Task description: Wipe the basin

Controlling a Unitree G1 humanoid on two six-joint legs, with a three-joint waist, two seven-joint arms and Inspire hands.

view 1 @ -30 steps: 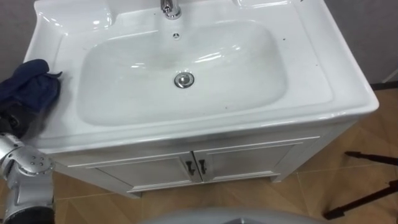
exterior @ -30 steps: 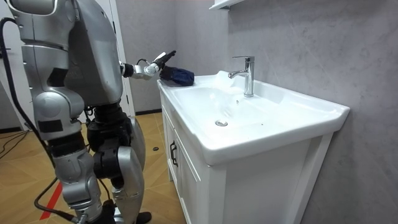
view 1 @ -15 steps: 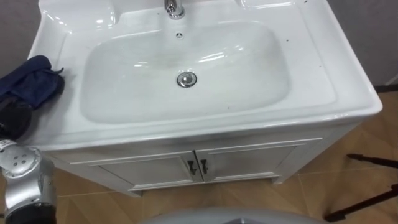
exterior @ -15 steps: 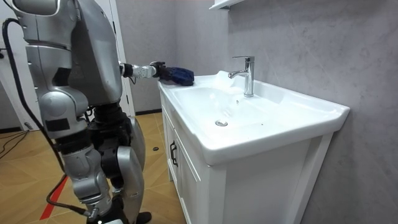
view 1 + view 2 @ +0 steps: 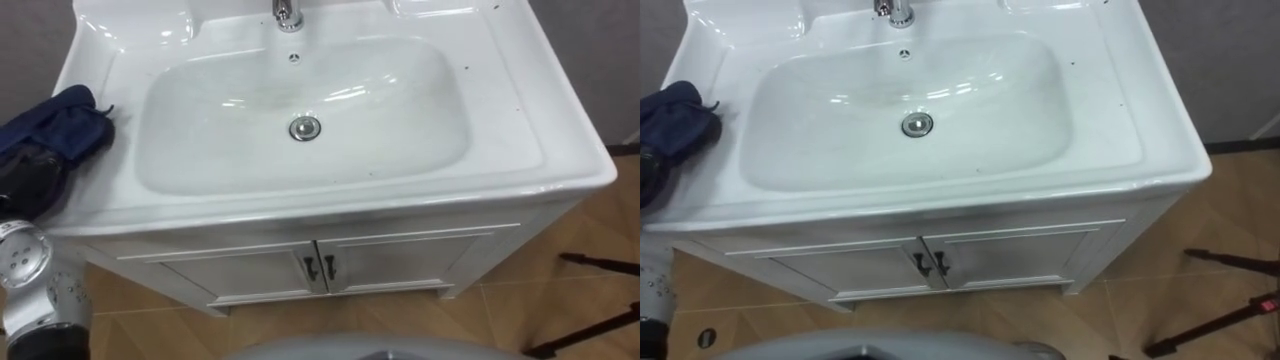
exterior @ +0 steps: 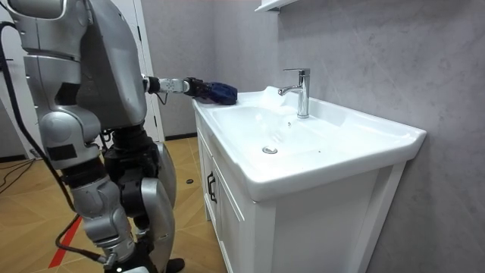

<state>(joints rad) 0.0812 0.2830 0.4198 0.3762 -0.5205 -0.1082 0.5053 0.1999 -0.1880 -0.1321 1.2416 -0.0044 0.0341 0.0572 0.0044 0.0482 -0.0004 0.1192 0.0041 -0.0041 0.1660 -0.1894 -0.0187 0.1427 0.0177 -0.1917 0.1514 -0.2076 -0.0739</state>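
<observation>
Left eye view puts the blue cloth on the left ledge of the basin, the left hand open at its near end (not a grip), so wiping seems not yet begun across the speckled bowl.

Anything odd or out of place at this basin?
Nothing spilled or broken. A few small dark specks dot the right ledge of the white basin and the bowl's front slope. The dark blue cloth sits bunched on the left ledge at the left hand, far from them.
</observation>
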